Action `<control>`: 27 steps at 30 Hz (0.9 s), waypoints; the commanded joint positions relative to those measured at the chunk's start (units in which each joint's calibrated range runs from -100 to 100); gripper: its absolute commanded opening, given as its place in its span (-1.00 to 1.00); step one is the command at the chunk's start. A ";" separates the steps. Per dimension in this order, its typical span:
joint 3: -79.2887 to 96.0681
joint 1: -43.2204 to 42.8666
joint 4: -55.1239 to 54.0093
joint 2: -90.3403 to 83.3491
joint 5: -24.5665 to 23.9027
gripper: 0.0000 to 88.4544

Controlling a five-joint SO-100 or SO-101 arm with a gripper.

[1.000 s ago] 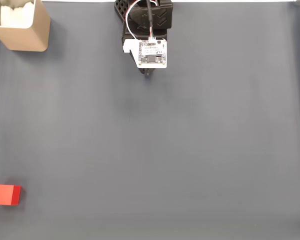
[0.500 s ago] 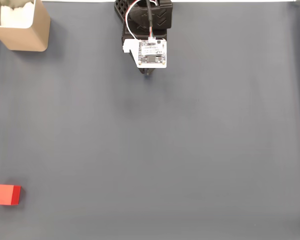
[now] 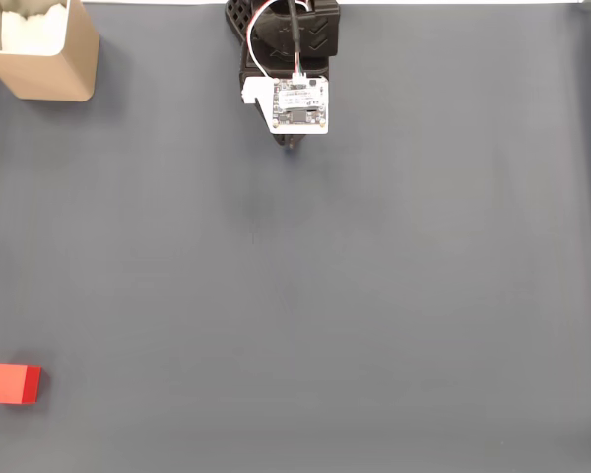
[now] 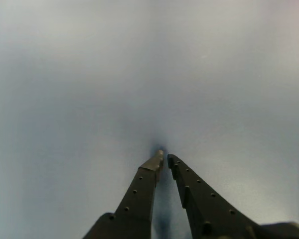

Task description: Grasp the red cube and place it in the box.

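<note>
Arm parked at the top centre of the fixed view, gripper [image 4: 163,157] with its fingers pressed together and holding nothing, tips low over bare grey surface [image 3: 374,296] in the wrist view. Red cube [image 3: 12,383] sits at the bottom left edge of the fixed view, well apart from the arm and flat on the surface; box [image 3: 41,47] stands at the top left corner, open top up, white lining showing (partly cut off by the frame edge). Grasp not yet begun, so the whole reach is ahead. Risks as I judge them: the cube is far out toward the corner, so the arm may run near full stretch and come in slanted, pushing the cube instead of straddling it; fingers must spread before descent or the tips will knock it off the surface edge; the box walls look thin, so a low carry could clip the rim and tip it
</note>
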 commanded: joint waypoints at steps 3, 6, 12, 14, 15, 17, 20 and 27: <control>0.81 0.14 1.35 0.00 0.24 -1.00; 0.81 0.07 -0.45 0.00 -0.49 -1.00; 0.45 1.13 -8.65 0.26 -1.32 -1.00; -0.37 1.49 -11.03 1.04 -1.07 -1.00; -1.10 1.63 -12.01 1.73 -0.98 -1.00; -3.29 1.77 -13.73 3.55 -0.78 -1.00; -7.58 1.98 -15.04 7.02 -0.39 -1.00; -21.36 3.90 -15.94 18.98 0.00 -1.00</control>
